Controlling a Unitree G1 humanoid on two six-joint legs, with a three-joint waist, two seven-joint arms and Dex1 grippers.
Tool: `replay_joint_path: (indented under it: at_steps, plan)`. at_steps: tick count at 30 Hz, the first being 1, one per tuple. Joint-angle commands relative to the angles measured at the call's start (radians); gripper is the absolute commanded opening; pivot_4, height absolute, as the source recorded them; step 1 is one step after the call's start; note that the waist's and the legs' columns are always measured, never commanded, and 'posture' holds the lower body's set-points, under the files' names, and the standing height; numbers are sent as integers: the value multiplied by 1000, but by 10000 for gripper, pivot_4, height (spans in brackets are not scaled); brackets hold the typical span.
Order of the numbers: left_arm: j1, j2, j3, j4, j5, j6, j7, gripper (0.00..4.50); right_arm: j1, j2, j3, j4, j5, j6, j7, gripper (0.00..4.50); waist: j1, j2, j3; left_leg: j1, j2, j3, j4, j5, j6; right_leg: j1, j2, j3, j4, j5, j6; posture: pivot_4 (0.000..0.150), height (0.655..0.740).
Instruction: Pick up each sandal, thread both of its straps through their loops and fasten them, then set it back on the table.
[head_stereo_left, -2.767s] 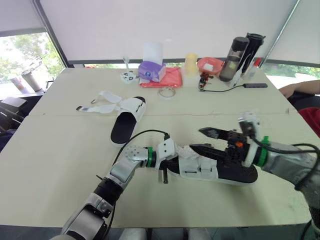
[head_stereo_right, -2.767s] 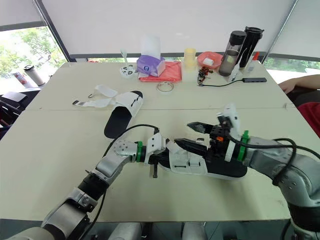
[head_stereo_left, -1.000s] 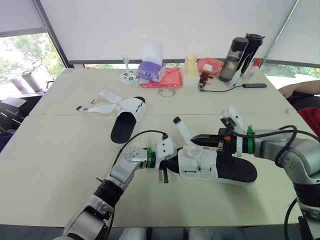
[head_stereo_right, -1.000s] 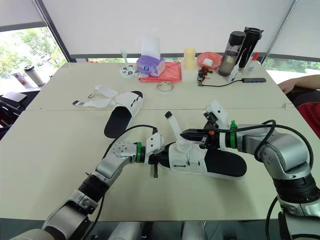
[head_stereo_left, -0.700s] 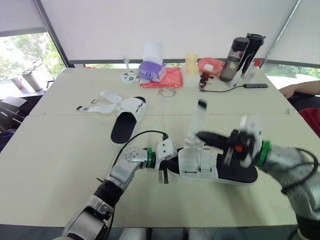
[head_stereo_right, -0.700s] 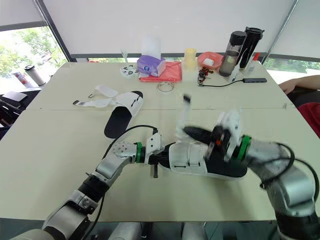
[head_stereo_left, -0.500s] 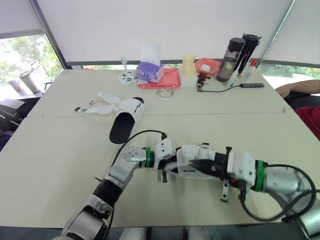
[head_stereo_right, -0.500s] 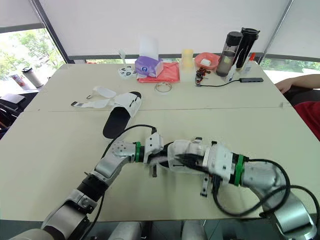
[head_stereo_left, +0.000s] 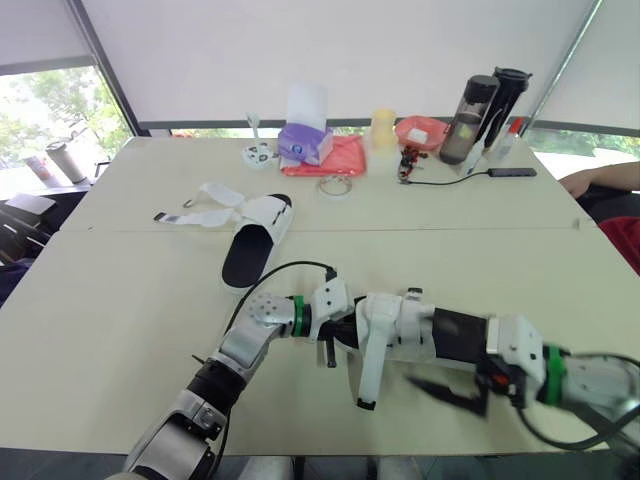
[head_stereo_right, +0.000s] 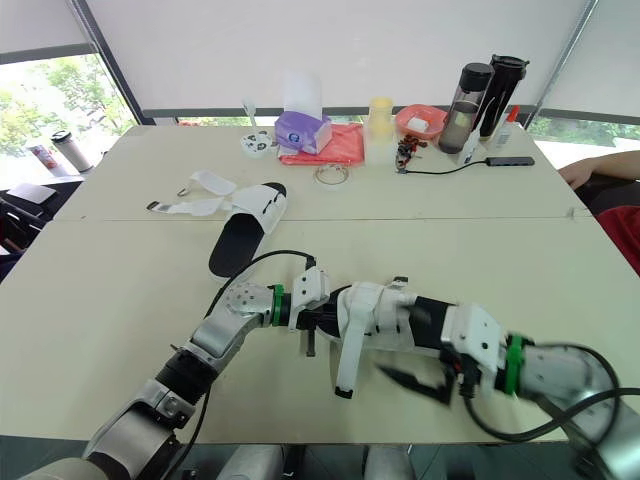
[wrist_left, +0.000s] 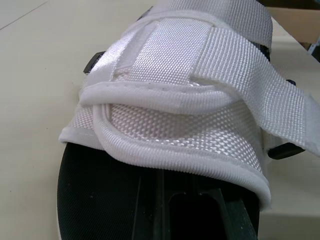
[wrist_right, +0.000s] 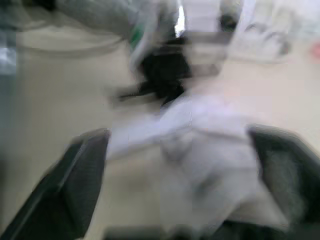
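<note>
Up close, sandal weave is shown at left gripper, grip cannot be told; right gripper is spread empty lower right, near table edge.

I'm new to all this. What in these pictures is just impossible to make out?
1. Right wrist view: the near sandal is a blur, so its loops are unreadable.
2. Left wrist view: the left pincer is tucked under that sandal's white upper, which hides its grip.
3. Head views: a person's arm is cut off by the right edge.
</note>
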Motion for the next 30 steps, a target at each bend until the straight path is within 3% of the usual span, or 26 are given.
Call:
replay_joint_path:
  at_steps: [1,6,9,12,24,25,26,30]
  plan:
    - [44,22,-25,51,49,73,20,0,48,-36,-72,-87,383,220,-68,43935,-4,-1,-1,0,1,0,0,0,0,0,0,-1,0,0,-1,1500,7400]
    - [63,31,-31,12,44,106,16,0,4,12,-19,-85,429,311,-187,43935,-7,1,-2,-2,3,6,2,-2,-3,0,-2,-1,-5,-2,2,1500,7400]
    - [76,41,-40,-15,41,139,6,0,-60,54,20,-59,440,351,-243,43935,-10,6,-5,-3,11,10,-1,-4,-1,3,-4,-14,-20,1,-2,1500,7400]
    - [89,51,-43,-45,38,162,-3,0,-114,80,64,-47,426,396,-273,43935,-2,5,-5,-2,10,15,0,-8,2,2,-10,-18,-19,4,-6,1500,7400]
    - [147,64,-51,-122,40,190,27,0,-246,240,170,40,422,500,-369,43935,0,4,-4,0,12,17,2,-13,7,1,-4,-20,-15,4,-3,1500,7400]
    - [155,65,-52,-132,39,195,32,0,-251,255,173,44,427,505,-374,38735,0,5,-5,0,13,17,2,-13,7,1,-4,-20,-15,4,-3,1500,7400]
    - [162,66,-52,-142,38,200,36,0,-255,272,176,48,436,511,-386,36247,0,5,-5,0,13,17,2,-13,7,1,-4,-20,-15,4,-3,1500,7400]
    - [176,66,-58,-158,38,209,47,0,-272,316,198,42,410,528,-423,16700,0,5,-5,0,13,17,1,-13,7,1,-4,-20,-15,4,-3,1500,7400]
